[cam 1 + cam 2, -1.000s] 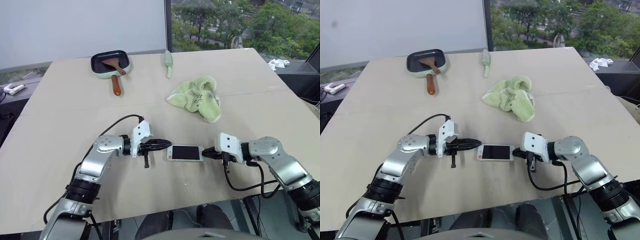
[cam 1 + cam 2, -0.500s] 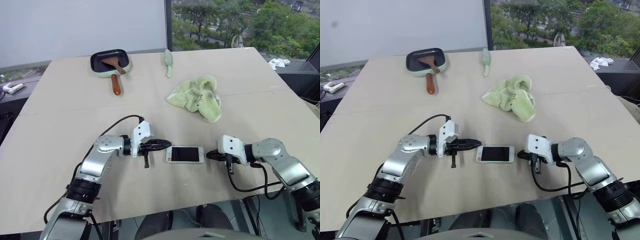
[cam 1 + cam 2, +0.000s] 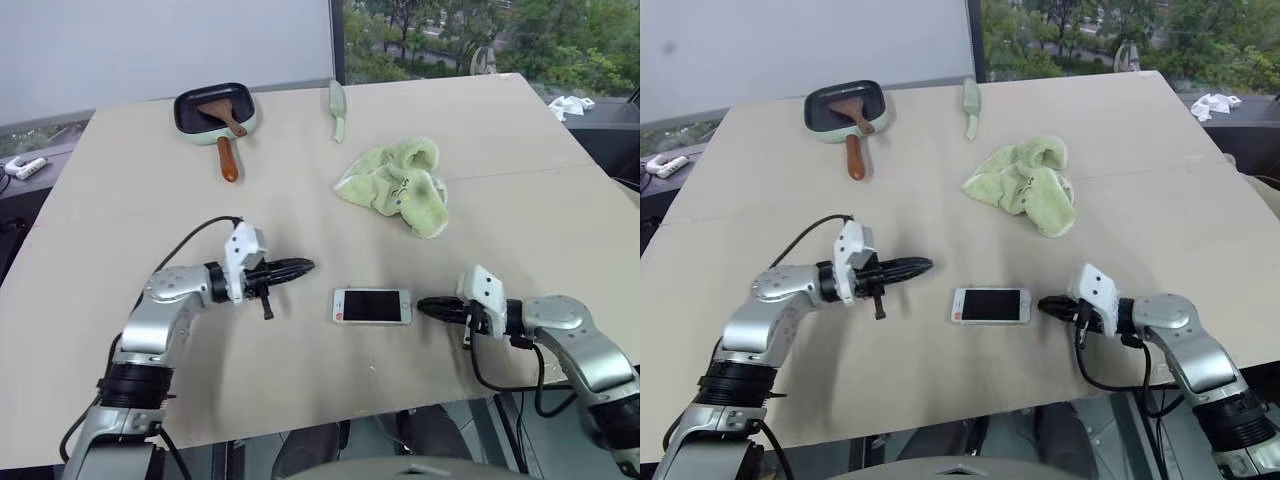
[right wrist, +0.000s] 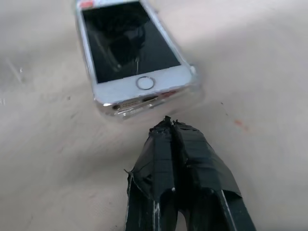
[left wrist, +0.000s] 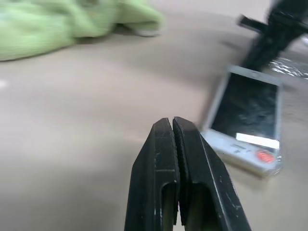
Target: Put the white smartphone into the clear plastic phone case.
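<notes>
White smartphone [image 3: 371,305] is lying screen-up near the front edge of the table [image 3: 130,190], and in the right wrist view a glassy rim is showing around its end, so it appears to be sitting inside the clear plastic phone case [image 4: 111,110] already.

Going from the left: the left gripper [image 3: 303,266] is hovering apart from the phone's left end, its two black fingers pressed together on nothing. The phone is resting between the two grippers, touching neither. The right gripper [image 3: 426,304] is pointing at the phone's right end from just beside it, its fingers looking closed together and holding nothing.

Farther back, the pan [image 3: 214,108] and the green cloth [image 3: 396,184] are lying well clear of the work.

Judging from this, the step in hand is still pressing the phone into its case. To do it well, the left gripper should be coming back to the phone's left end, without dragging a fingertip over a corner and popping it loose. If any corner is standing proud, a closed fingertip pressing down on that corner should be enough.
</notes>
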`<action>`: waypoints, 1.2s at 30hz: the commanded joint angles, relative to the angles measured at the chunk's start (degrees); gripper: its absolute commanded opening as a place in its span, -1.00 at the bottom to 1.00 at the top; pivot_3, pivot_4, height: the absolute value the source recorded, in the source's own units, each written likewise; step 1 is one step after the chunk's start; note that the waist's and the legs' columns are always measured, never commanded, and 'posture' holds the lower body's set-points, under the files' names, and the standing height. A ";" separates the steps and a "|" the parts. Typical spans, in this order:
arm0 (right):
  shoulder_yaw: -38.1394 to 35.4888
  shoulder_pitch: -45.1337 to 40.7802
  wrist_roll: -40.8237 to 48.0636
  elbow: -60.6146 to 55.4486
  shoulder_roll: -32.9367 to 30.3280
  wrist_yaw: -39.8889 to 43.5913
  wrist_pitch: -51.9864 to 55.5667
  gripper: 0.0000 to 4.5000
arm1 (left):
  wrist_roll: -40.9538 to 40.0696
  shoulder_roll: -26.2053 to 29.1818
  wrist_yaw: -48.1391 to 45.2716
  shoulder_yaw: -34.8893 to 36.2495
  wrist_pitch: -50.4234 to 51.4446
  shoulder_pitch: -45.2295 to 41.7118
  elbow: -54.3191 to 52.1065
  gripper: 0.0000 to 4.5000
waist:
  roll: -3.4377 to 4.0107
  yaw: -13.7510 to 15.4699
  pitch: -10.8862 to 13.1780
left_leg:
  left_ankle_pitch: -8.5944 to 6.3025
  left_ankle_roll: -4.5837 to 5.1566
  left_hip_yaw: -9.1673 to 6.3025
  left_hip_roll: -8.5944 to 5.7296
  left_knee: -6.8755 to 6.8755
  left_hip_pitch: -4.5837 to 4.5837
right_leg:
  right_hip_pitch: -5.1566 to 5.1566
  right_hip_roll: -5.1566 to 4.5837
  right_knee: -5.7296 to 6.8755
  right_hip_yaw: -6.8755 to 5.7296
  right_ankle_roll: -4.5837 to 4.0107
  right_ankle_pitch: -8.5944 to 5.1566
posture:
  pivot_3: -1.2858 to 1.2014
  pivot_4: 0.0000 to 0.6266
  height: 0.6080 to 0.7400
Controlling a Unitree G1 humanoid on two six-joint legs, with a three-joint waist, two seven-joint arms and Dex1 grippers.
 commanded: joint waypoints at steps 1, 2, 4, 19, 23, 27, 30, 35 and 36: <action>-4.44 1.46 3.88 -2.92 -0.48 -0.33 2.00 -0.36 | -0.47 1.99 -1.26 1.46 -0.84 2.22 -2.78 -1.00 | 0.04 -0.14 0.16 | 0.00 0.00 0.00 0.00 -0.03 -0.02 | -0.02 0.00 -0.01 0.00 -0.01 0.00 | 0.03 -0.52 1.00; -4.98 1.76 4.46 -3.30 -0.54 -0.30 2.27 -0.15 | -0.51 2.20 -1.44 1.39 -1.04 2.90 -3.05 -1.00 | 0.07 -0.21 0.23 | 0.00 0.00 0.00 0.00 -0.07 -0.02 | -0.04 0.00 -0.03 0.00 -0.01 -0.01 | 0.03 -0.52 1.00; -6.09 2.13 5.19 -3.81 -0.63 -0.52 2.69 0.26 | -0.54 2.22 -1.79 0.86 -1.22 3.84 -3.54 -1.00 | 0.11 -0.26 0.47 | -0.01 0.00 0.00 0.02 -0.10 -0.03 | -0.07 0.00 -0.03 0.00 -0.02 -0.01 | 0.03 -0.52 1.00; -5.63 9.44 6.24 -12.52 -2.04 0.38 1.38 -0.06 | 2.36 -4.37 -4.06 -7.58 -3.96 1.15 -1.19 -1.00 | 0.13 -0.42 0.74 | 0.00 0.00 0.08 0.03 -0.03 -0.09 | -0.14 0.01 0.02 0.03 0.00 0.00 | 0.03 -0.52 1.00; -3.01 7.14 2.93 -10.62 0.25 -1.17 -2.30 -0.96 | 3.02 -5.81 -3.48 -9.62 -3.38 0.43 -2.64 -1.00 | 0.12 -0.42 0.74 | 0.02 -0.03 0.12 0.06 -0.02 -0.03 | -0.14 0.04 0.09 0.07 0.00 0.00 | 0.03 -0.52 1.00; -0.92 6.06 -1.11 -7.74 2.48 -2.59 -7.72 -0.98 | 3.34 -6.04 -3.18 -10.24 -3.17 -0.13 -2.87 -1.00 | 0.11 -0.33 0.74 | 0.03 -0.03 0.13 0.05 0.00 -0.04 | -0.14 0.05 0.09 0.07 0.00 0.00 | 0.03 -0.52 1.00; -0.46 7.28 -1.35 -6.09 4.75 -2.78 -12.00 -0.98 | 3.17 -5.93 -3.00 -10.25 -2.69 -0.38 -3.29 -1.00 | 0.11 -0.27 0.74 | 0.03 -0.04 0.11 0.04 0.00 -0.05 | -0.14 0.06 0.09 0.05 -0.01 0.00 | 0.03 -0.52 1.00; -0.98 9.19 0.69 -5.12 6.96 -2.73 -13.97 -0.98 | 2.59 -5.23 -2.72 -9.88 -1.17 -0.35 -4.86 -1.00 | 0.11 -0.38 0.74 | 0.03 -0.03 0.16 0.04 0.02 -0.04 | -0.15 0.06 0.09 0.10 -0.01 0.00 | 0.03 -0.52 1.00; -1.30 9.33 1.47 -4.94 7.83 -3.14 -14.05 -0.98 | 2.49 -5.16 -2.56 -9.85 -0.79 -0.35 -5.27 -1.00 | 0.12 -0.45 0.73 | 0.03 -0.03 0.18 0.04 0.03 -0.03 | -0.15 0.07 0.10 0.12 -0.01 0.00 | 0.03 -0.52 1.00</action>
